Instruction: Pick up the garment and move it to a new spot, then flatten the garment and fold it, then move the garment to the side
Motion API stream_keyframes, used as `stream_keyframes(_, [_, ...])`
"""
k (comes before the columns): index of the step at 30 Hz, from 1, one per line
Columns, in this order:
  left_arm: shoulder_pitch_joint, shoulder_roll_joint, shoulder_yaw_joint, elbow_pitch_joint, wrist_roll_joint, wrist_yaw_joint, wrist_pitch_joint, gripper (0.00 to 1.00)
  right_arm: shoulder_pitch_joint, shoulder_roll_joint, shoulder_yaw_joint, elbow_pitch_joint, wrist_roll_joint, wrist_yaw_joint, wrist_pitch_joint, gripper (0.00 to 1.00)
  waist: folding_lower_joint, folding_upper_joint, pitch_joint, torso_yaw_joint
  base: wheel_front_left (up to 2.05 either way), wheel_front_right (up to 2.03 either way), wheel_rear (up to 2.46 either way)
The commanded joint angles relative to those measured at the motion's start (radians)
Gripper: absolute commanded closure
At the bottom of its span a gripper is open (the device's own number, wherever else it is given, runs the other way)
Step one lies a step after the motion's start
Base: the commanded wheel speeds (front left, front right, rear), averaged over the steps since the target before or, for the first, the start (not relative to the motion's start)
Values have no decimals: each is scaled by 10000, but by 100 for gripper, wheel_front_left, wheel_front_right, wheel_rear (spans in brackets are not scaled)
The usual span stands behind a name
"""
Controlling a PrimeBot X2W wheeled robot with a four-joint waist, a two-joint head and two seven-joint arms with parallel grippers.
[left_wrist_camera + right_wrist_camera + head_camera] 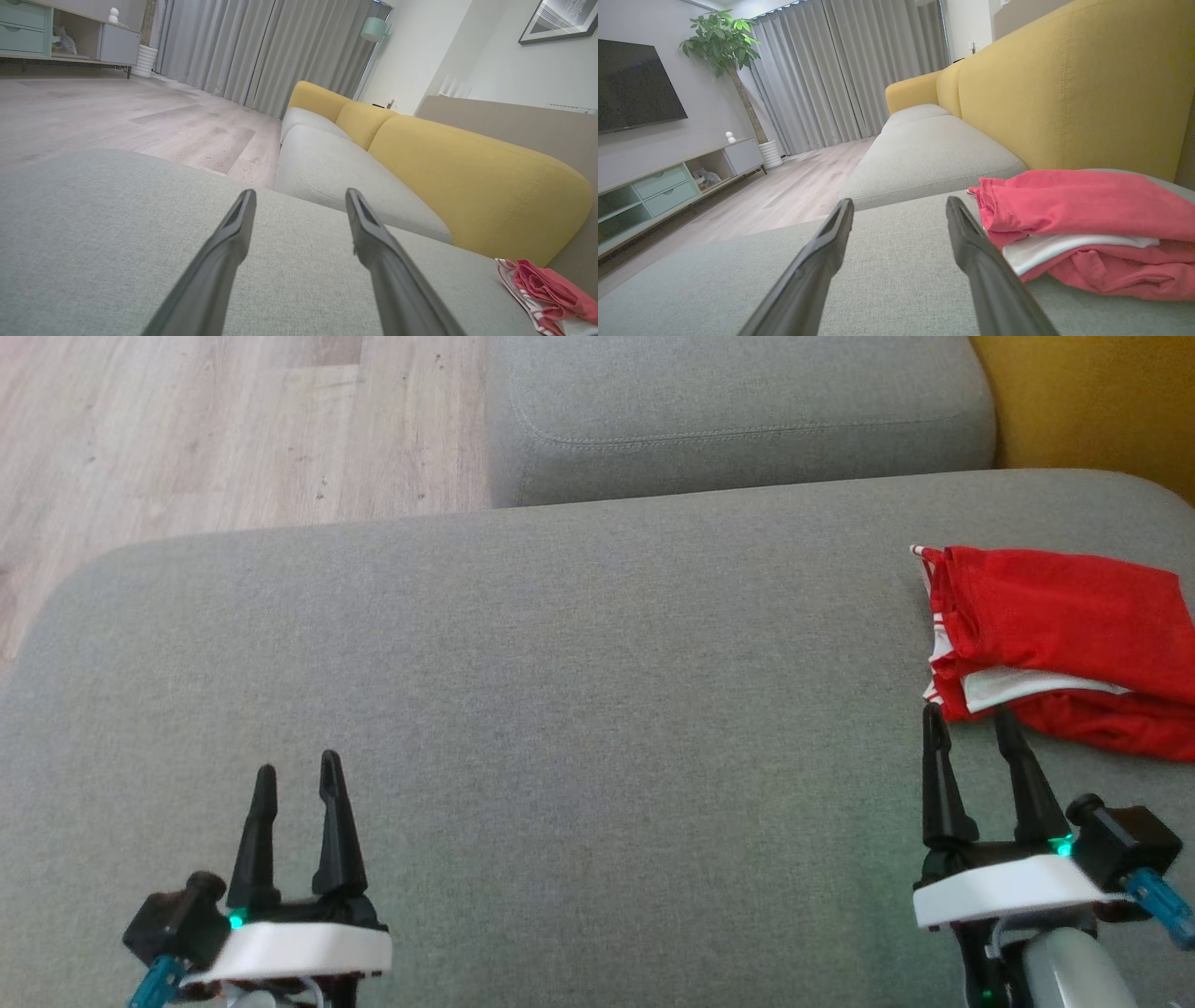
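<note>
The garment (1064,635) is red with white trim and lies folded in a thick bundle at the right edge of the grey sofa cushion (560,709). It appears at the lower right in the left wrist view (546,294) and to the right of the fingers in the right wrist view (1083,224). My right gripper (968,716) is open, its tips just short of the bundle's near left corner, nothing between them. My left gripper (297,768) is open and empty over the cushion's near left part, far from the garment.
A second grey seat cushion (738,420) lies beyond, with a yellow backrest (1092,401) at the right. Wooden floor (187,439) shows past the cushion's far left edge. A TV cabinet (668,186) and a potted plant (724,51) stand across the room.
</note>
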Motion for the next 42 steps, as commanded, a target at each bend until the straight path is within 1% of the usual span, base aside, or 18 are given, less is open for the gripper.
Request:
stream_keyframes(1, [-214,54,348,-346,-79,47,-53,0,-240,-28,238,-362,-57,19,-110,0,0,0,7,-14,0,0,0])
stream_keyframes(2, [-210,54,355,-343,-82,63,-53,0,-238,-28,253,-355,-62,19,-110,0,0,0,9,-25,0,0,0])
stream_keyframes(3, [1,0,11,-2,-29,4,0,100,0,0,12,-1,2,0,0,100,1,0,9,-26,0,0,0])
stream_keyframes(8, [252,-19,-11,672,-83,-3,34,100,287,11,26,670,72,0,56,100,1,0,13,-34,0,0,0])
stream_keyframes(23, [94,-9,237,598,-1575,-25,505,100,145,-57,-76,597,1869,3,452,100,1,0,30,-32,0,0,0])
stream_keyframes(42, [-81,1,515,510,-3251,-50,1034,100,-14,-107,-220,514,3855,5,920,100,1,0,49,-30,0,0,0])
